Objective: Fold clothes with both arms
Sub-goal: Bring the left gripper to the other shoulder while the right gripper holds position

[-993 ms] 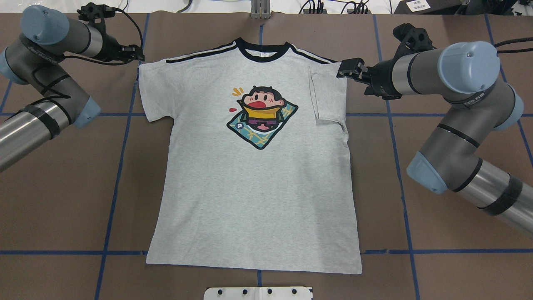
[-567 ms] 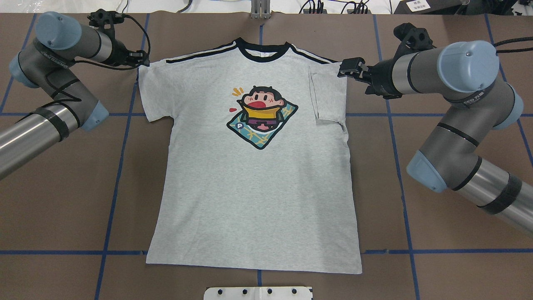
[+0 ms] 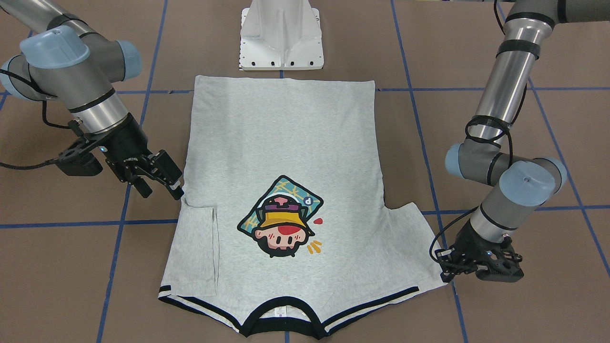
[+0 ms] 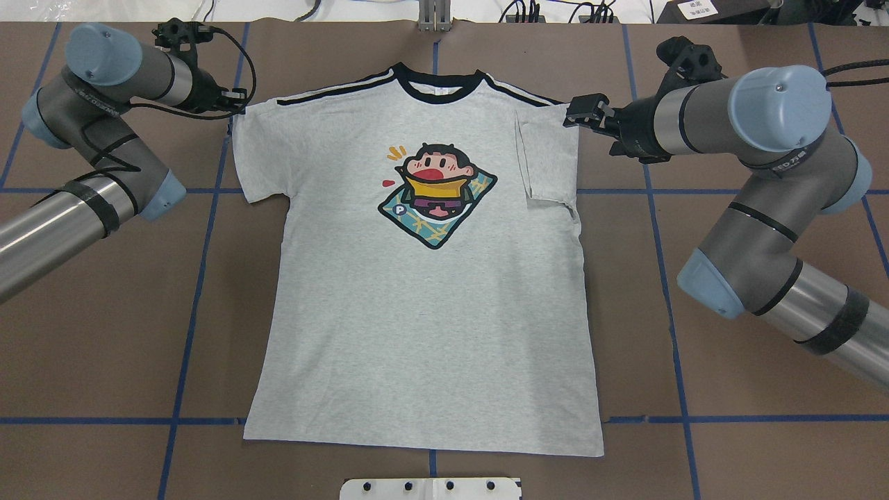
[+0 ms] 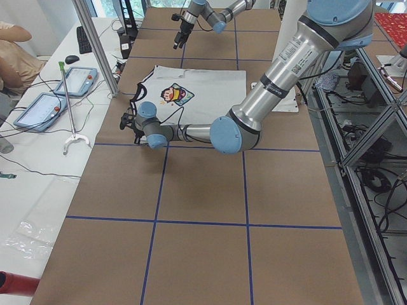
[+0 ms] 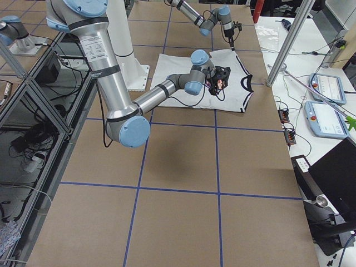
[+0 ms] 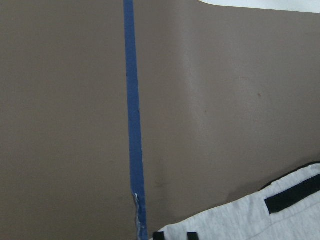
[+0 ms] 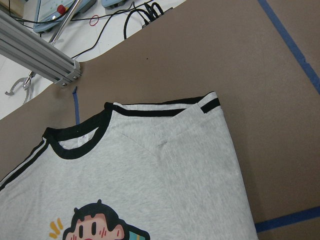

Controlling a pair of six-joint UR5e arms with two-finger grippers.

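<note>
You see light heather-grey cartoon-print T-shirt [image 4: 417, 333] lying flat. Black R gripper [image 4: 571, 114]: jaws spread, beside folded sleeve [image 4: 545, 156]. Black L gripper [image 4: 237, 101]: can't tell.

T-shirt [image 3: 286, 143] flat, collar nearest camera. Right gripper [image 3: 162, 190] jaws apart beside folded sleeve. Left gripper [image 3: 444, 269] at other sleeve's corner.

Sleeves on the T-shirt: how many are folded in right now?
1. The sleeve by the right pincer lies folded over the T-shirt's body; the other sleeve, by the left pincer, is spread flat on the table.
</note>
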